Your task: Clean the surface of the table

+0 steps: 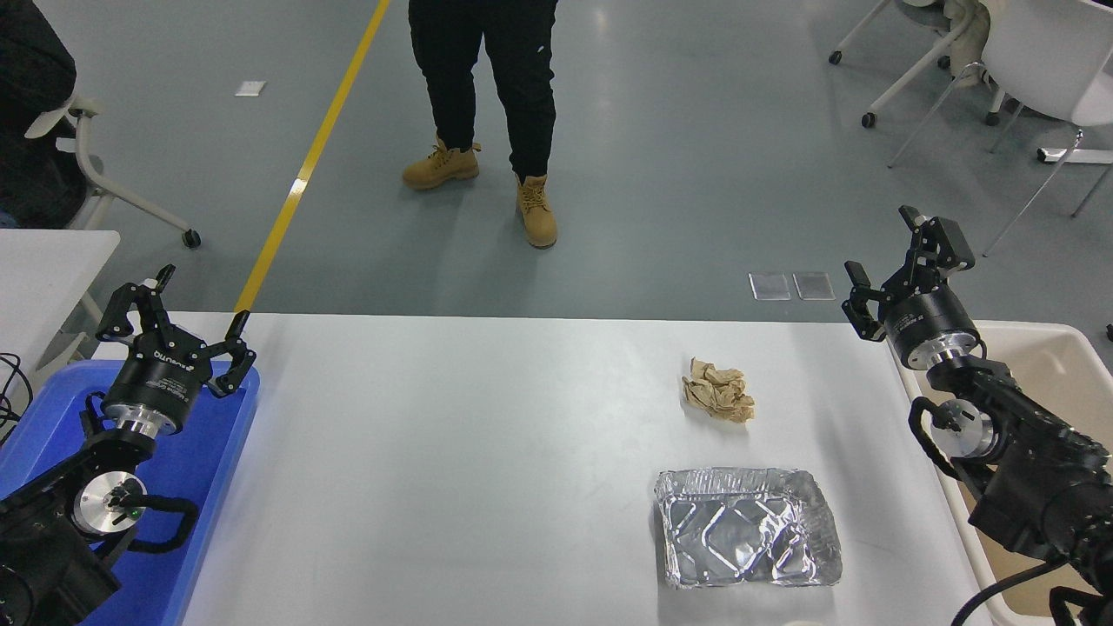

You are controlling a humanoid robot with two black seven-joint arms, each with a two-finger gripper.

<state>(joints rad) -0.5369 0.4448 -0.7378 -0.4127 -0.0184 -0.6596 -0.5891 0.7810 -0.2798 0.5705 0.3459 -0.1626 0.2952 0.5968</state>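
Note:
The table surface is a wide matte white top. A crumpled brown paper ball lies on it right of centre. Nearer the front sits an empty silver foil tray. My right gripper hangs open above the table's far right corner, well right of the paper, with nothing between its fingers. My left gripper is open too, parked over the blue bin at the left edge.
A blue bin stands at the table's left side and a beige tub at its right. A person's legs in tan boots stand beyond the far edge. A smaller white table is at the left, chairs at the back right.

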